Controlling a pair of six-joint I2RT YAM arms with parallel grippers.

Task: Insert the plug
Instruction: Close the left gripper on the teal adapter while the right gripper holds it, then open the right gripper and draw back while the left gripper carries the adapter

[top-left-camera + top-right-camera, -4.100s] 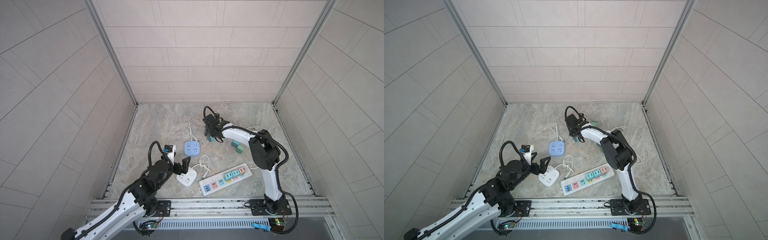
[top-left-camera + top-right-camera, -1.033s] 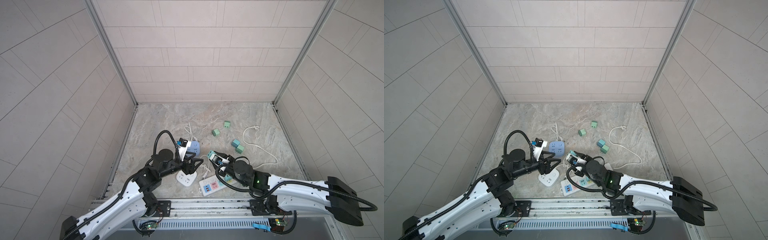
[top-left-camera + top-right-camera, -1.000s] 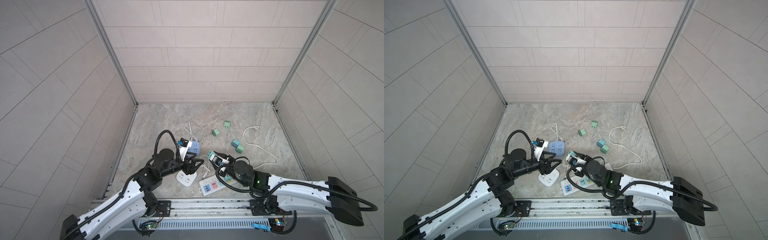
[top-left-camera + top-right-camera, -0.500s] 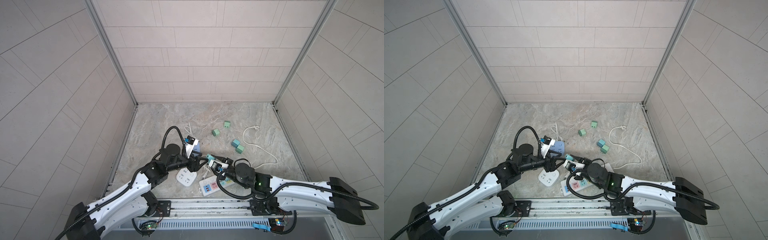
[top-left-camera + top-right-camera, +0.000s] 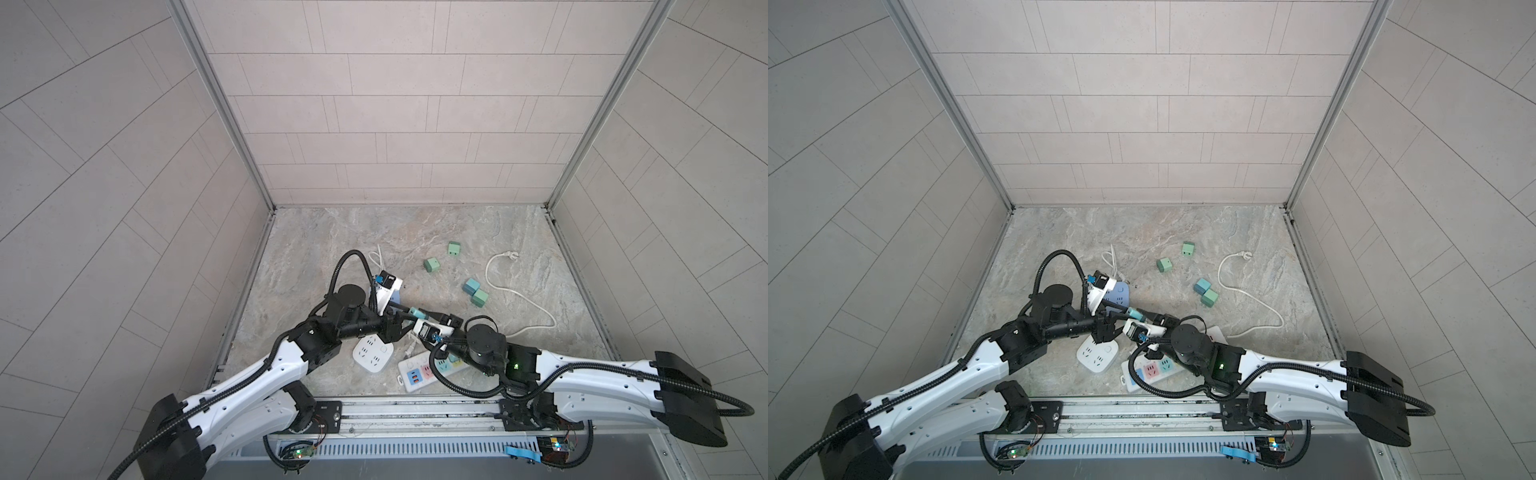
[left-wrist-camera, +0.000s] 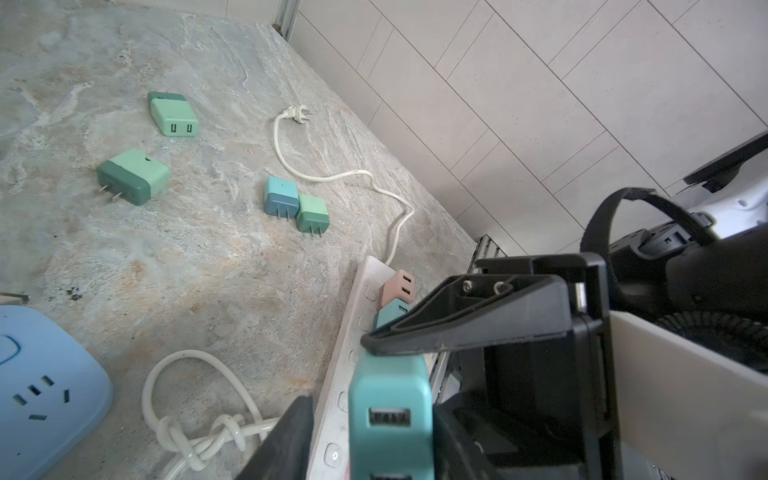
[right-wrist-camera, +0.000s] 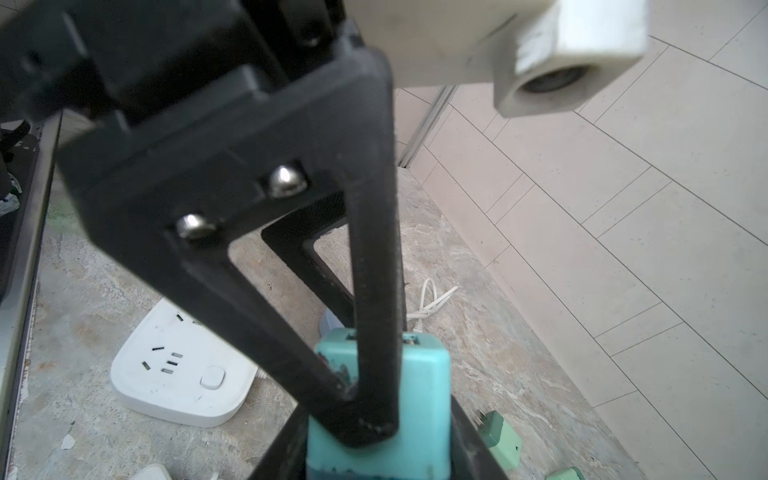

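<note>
Right gripper (image 7: 376,446) is clamped on the teal plug (image 7: 424,374), held off the floor near the long power strip (image 6: 359,303). Left gripper (image 6: 372,432) straddles the same plug, partly open, with a gap on one side. The plug's prongs are hidden. On the strip, a pink adapter (image 6: 399,286) and a teal adapter (image 6: 390,309) sit plugged in, the teal one half hidden.
</note>
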